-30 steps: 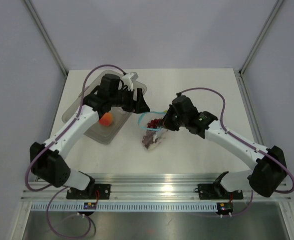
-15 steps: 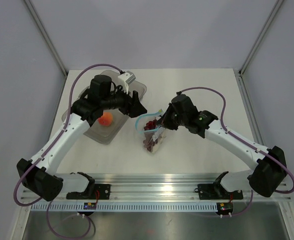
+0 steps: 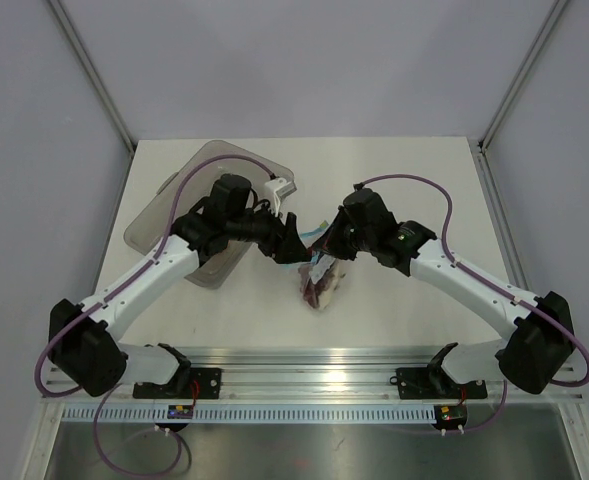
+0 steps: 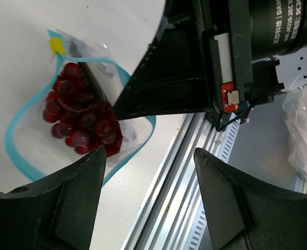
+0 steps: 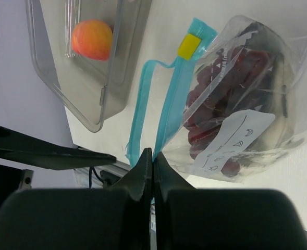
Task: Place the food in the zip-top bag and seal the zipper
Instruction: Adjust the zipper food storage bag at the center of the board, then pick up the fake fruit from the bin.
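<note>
The right gripper [image 5: 152,156] is pinched tight on the blue zipper [image 5: 175,99] of the bag [image 5: 257,41], which sits mid-worktop [image 3: 414,180] with the grapes [image 4: 80,120] inside. The left gripper [image 4: 149,156] hangs wide open and empty just above the bag's mouth. The peach [image 5: 92,39] lies in the tray [image 5: 54,88] toward the far left corner.

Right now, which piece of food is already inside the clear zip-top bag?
The bunch of dark red-purple grapes: it sits inside the clear crinkly plastic bag. The round orange-red peach-like fruit lies in the translucent grey rectangular tray.
</note>
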Controlling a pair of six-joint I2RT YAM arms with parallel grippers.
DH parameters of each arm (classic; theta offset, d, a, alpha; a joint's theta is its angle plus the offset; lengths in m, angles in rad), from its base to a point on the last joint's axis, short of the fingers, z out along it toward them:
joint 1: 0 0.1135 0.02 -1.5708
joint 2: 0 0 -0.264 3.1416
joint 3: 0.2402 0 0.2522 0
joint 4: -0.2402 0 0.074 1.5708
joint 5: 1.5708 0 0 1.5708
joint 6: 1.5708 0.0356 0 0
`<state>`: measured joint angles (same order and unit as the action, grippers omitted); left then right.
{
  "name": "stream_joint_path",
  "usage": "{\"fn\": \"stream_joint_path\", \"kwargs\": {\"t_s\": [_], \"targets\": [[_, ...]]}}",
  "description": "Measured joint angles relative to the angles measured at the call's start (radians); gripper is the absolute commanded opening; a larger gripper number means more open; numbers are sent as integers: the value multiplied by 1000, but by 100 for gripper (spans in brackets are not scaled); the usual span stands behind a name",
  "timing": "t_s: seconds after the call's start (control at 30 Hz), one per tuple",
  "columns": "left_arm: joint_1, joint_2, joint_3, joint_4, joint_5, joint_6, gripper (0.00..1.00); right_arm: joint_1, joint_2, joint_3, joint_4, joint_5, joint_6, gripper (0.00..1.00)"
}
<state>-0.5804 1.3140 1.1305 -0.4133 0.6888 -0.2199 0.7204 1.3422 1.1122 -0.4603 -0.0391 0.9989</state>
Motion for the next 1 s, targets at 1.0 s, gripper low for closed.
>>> {"fn": "stream_joint_path", "kwargs": {"t_s": [1.0], "targets": [[308,-1,10,-155,-634,-153,99,0,-69,-40,0,2,0,0]]}}
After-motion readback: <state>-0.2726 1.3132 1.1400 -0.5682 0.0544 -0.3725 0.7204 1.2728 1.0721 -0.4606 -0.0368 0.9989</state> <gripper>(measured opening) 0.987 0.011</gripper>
